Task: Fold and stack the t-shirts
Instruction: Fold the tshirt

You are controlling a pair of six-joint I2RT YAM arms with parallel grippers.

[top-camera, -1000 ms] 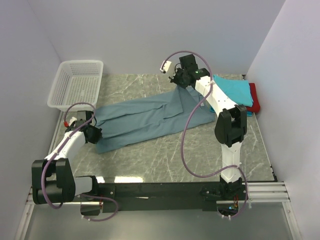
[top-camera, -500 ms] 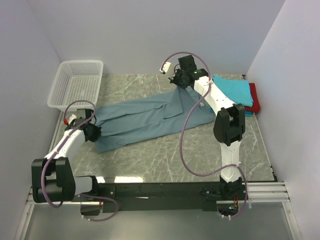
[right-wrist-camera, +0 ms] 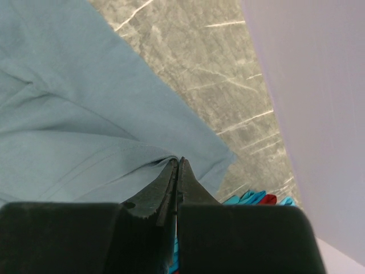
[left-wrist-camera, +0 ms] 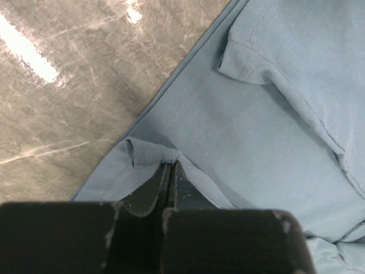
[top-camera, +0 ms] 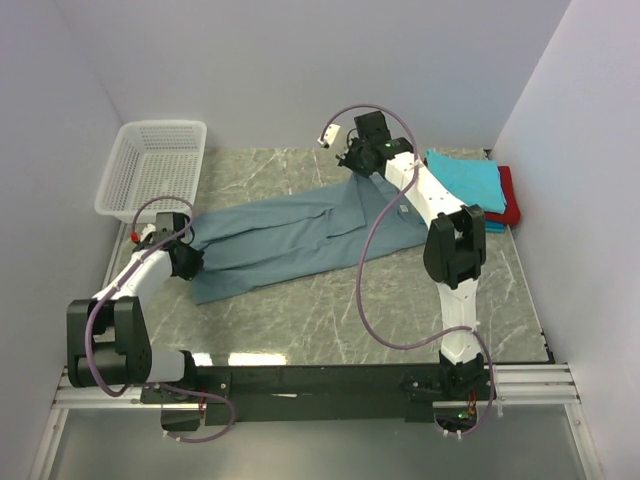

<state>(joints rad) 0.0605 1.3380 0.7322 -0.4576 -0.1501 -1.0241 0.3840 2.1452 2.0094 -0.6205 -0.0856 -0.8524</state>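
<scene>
Seen from top only: basket [top-camera: 155, 165]; seen at wrists: left end effector [left-wrist-camera: 171, 165] closed on a tee [top-camera: 300, 235] hem fold, right end effector [right-wrist-camera: 178, 162] closed on tee edge near folded stack [top-camera: 470, 180].

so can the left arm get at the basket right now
Likely not yet: the basket sits close with nothing between, but the left tool is shut on the grey-blue shirt.

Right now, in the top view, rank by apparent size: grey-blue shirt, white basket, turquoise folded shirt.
1. grey-blue shirt
2. white basket
3. turquoise folded shirt, partly hidden by the right arm
</scene>
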